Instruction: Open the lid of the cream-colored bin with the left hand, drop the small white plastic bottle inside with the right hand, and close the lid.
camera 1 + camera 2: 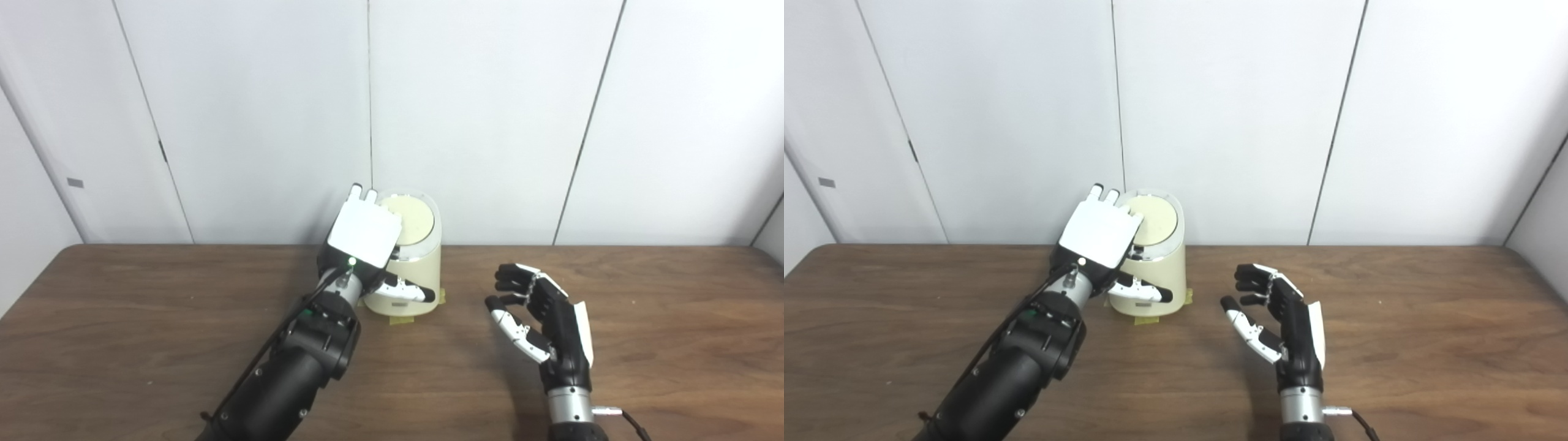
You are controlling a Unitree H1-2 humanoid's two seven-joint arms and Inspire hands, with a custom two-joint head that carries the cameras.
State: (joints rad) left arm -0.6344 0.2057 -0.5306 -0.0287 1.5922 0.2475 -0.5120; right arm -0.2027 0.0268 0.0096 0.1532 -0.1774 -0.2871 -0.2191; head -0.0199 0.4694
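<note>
Nearest, the black right hand (542,324) waits partly curled and empty above the brown wooden table (661,343), no bottle visible, while the left hand (366,236) lies flat on the light, rigid cream-colored plastic bin's (409,275) lid (415,215), probably best lifted at its rim.

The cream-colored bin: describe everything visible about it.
The small cream-colored plastic-looking bin stands upright on the brown wooden table, near its back edge by the white wall. Its body is rounded, with a paler rim ring around a round cream lid that sits down, tilted toward the camera. A small grey label shows low on its front, and yellowish tape sticks out at its base. The left hand rests over the lid's left side, fingers extended, thumb across the front.
</note>
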